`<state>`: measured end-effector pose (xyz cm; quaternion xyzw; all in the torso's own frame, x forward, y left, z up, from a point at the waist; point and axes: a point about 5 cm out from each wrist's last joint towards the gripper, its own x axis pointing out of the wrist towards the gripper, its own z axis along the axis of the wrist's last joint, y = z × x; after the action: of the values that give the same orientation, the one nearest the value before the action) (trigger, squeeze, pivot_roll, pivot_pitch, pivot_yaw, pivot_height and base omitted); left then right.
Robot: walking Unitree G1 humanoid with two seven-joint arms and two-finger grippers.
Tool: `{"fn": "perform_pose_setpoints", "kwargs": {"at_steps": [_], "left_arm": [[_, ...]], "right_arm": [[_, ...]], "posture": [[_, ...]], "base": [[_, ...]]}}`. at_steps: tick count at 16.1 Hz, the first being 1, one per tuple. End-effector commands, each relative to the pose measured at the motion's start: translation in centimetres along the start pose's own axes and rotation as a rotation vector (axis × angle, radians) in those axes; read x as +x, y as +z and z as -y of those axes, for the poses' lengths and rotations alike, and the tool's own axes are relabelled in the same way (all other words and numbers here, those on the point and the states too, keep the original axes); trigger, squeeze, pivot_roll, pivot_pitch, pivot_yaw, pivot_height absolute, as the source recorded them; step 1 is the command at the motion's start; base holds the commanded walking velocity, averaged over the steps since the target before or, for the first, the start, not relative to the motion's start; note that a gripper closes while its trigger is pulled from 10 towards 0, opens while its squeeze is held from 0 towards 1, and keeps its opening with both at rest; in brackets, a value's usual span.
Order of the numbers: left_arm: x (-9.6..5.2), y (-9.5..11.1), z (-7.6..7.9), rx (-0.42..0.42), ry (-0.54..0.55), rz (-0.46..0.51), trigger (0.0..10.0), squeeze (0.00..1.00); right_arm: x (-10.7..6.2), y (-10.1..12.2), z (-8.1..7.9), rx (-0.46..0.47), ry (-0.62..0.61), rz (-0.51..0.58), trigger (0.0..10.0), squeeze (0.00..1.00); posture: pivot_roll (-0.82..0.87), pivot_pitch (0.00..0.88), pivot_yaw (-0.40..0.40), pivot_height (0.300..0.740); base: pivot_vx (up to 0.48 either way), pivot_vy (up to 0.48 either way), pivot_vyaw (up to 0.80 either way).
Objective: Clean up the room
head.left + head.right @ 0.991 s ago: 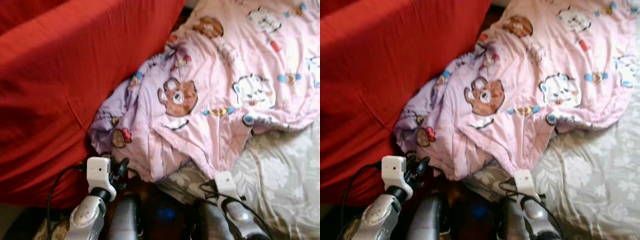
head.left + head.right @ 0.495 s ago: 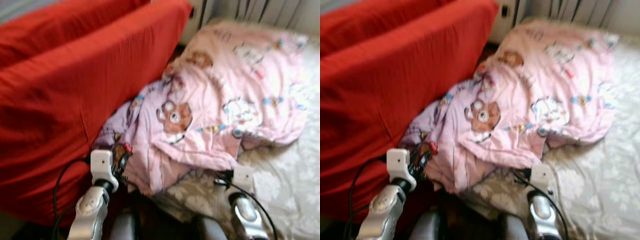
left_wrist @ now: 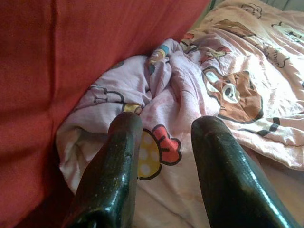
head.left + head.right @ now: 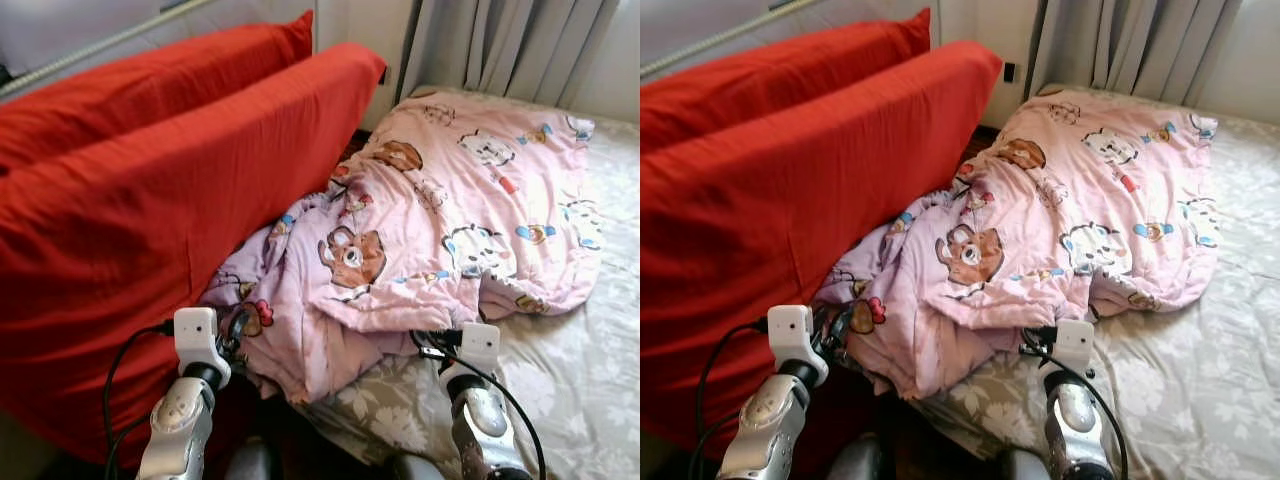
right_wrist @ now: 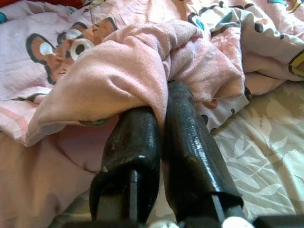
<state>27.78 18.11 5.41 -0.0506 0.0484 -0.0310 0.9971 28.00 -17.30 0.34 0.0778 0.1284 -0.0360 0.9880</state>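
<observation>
1. Since a second ago the head camera has tipped up: the curtain and the far end of the bed have come into sight. Part of that shift is the camera's own. The near hem of the pink blanket [image 4: 440, 210], which was already rumpled and folded over before, still lies folded back on itself just in front of the right gripper [image 5: 164, 102].
2. In the right wrist view the right gripper's two black fingers are pressed together with a fold of the blanket pinched between them, so it has hold of the near edge on the right side.
3. The left gripper [image 3: 164, 130] has its fingers spread apart with nothing between them. It hovers close over the blanket's near-left corner, by a printed mushroom; I cannot tell whether the tips touch the cloth.
4. The blanket lies rumpled across the bed sheet [image 4: 560, 390], a pale floral one. Its left side is bunched against the red cushions [image 4: 150, 220] that stand along the left, and its far end reaches toward the grey curtain [image 4: 510, 45].
5. By my reading the tidying is at an early stage: one edge is gripped and nothing is yet spread or folded.
6. What seems left: the left gripper taking its corner, then both arms lifting and drawing the blanket straight, freeing the part wedged beside the cushions.
</observation>
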Motion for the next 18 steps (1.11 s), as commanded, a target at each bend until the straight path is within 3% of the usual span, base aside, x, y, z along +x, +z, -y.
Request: {"fn": "perform_pose_setpoints", "kwargs": {"at_steps": [1, 4, 9, 12, 14, 18], "left_arm": [[0.0, -0.1, -0.3, 0.001, 0.004, 0.002, 10.0, 0.0], [-0.3, -1.3, -0.9, -0.002, 0.022, -0.036, 10.0, 0.0], [-1.2, -3.5, -2.1, -0.017, 0.059, -0.128, 10.0, 0.0], [-2.3, -6.1, -2.6, -0.019, 0.055, -0.255, 10.0, 0.0], [-4.2, -9.1, -3.7, -0.061, 0.124, -0.424, 10.0, 0.0], [-6.3, -11.4, -4.3, -0.095, 0.198, -0.564, 10.0, 0.0]], "right_arm": [[-0.1, 0.1, 0.1, 0.012, -0.004, 0.009, 10.0, 0.0], [-0.6, -0.7, 0.7, 0.011, -0.021, -0.019, 10.0, 0.0], [-0.9, -1.1, 1.5, 0.006, -0.051, -0.035, 10.0, 0.0], [-1.1, -1.6, 1.7, 0.006, -0.057, -0.057, 10.0, 0.0], [-1.5, -2.3, 2.1, 0.005, -0.073, -0.097, 10.0, 0.0], [-1.7, -2.6, 2.5, -0.003, -0.085, -0.103, 10.0, 0.0]], "posture": [[0.02, 0.019, -0.014, 0.704], [0.02, 0.018, -0.008, 0.739], [0.02, 0.014, -0.002, 0.74], [0.03, 0.007, 0.0, 0.74], [0.03, 0.0, 0.002, 0.74], [0.02, 0.0, 0.005, 0.74]], "base": [[0.0, 0.0, 0.0], [0.0, 0.0, 0.0], [0.0, 0.0, 0.0], [0.0, 0.0, 0.0], [0.0, 0.0, 0.0], [0.0, 0.0, 0.0]]}}
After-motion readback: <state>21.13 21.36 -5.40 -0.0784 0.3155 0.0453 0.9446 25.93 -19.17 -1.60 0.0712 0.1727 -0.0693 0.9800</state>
